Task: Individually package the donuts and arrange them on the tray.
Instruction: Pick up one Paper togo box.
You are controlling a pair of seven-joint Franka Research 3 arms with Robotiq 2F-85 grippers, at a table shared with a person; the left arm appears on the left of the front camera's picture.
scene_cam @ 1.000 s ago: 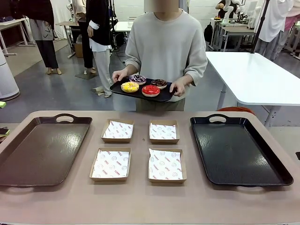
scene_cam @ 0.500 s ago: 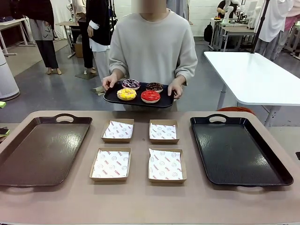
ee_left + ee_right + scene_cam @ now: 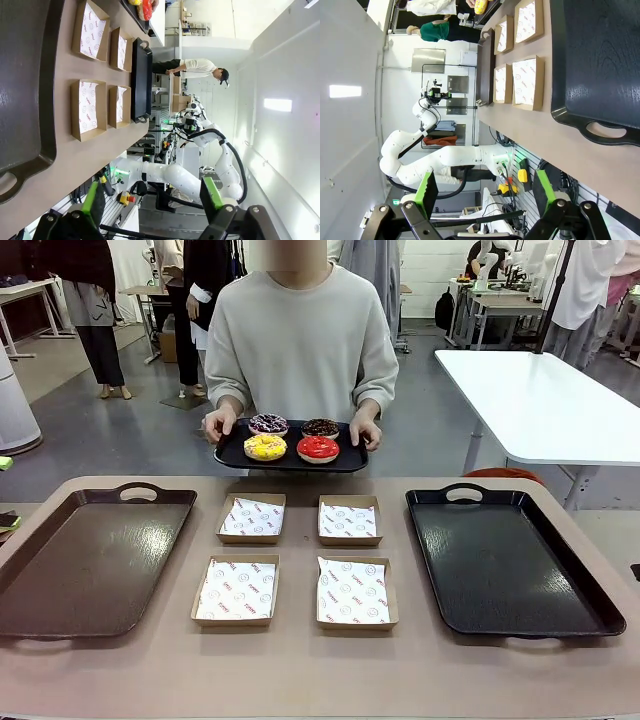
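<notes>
Brown counter [image 3: 300,670]: carries two big trays and four boxes.
Big trays: both bare; brown tray [image 3: 90,560] left of the boxes, black tray [image 3: 510,560] right of them.
Serving tray [image 3: 232,455]: black, in a person's hands [image 3: 219,424] beyond the boxes, off the counter.
Boxes [image 3: 251,518]: four, cardboard, two by two, each lined with printed paper; print unreadable.
Donuts: four on the serving tray: yellow donut [image 3: 265,447], red donut [image 3: 318,448], purple donut [image 3: 268,424], chocolate donut [image 3: 321,427].
Left gripper [image 3: 152,200]: fingers apart, holding nothing.
Right gripper [image 3: 485,195]: fingers apart, holding nothing.

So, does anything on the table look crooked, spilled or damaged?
Nothing is spilled or damaged. The four brown cardboard boxes sit in a tidy square between the brown plastic tray and the black plastic tray. Only the white printed paper liners in the boxes lie slightly askew.
</notes>
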